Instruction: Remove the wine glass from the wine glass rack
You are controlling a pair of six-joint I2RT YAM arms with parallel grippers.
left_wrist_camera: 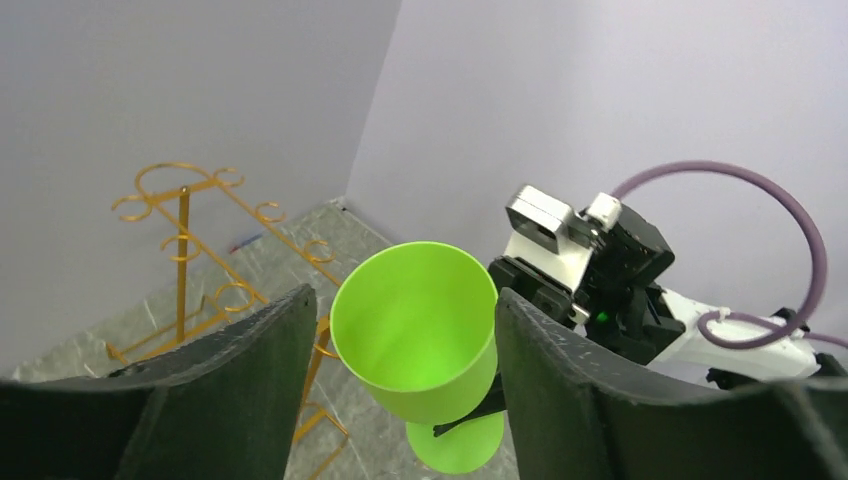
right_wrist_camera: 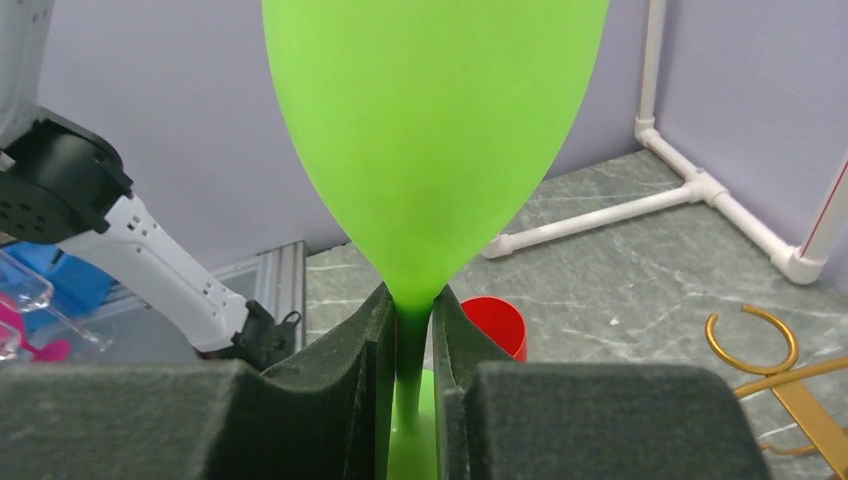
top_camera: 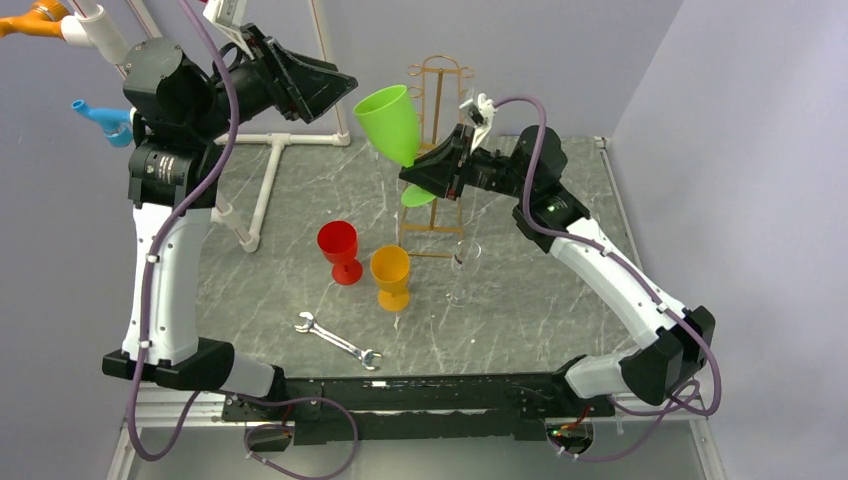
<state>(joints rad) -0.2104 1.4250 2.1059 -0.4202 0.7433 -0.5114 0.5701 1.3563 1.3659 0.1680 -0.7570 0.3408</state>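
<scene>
A bright green wine glass (top_camera: 390, 120) hangs tilted in the air in front of the gold wire wine glass rack (top_camera: 437, 100), free of its loops. My right gripper (right_wrist_camera: 410, 310) is shut on the glass's thin stem, just under the bowl (right_wrist_camera: 430, 130). My left gripper (left_wrist_camera: 403, 310) is open, its fingers still short of the bowl (left_wrist_camera: 415, 330). Its right finger does not touch the bowl yet, and a narrow gap shows at the left finger. The rack (left_wrist_camera: 185, 250) stands behind and left of the glass in the left wrist view.
On the marble table stand a red glass (top_camera: 338, 248), an orange glass (top_camera: 390, 272) and a clear glass (top_camera: 463, 270). A wrench (top_camera: 337, 340) lies near the front. A white pipe frame (top_camera: 280, 150) stands at the back left.
</scene>
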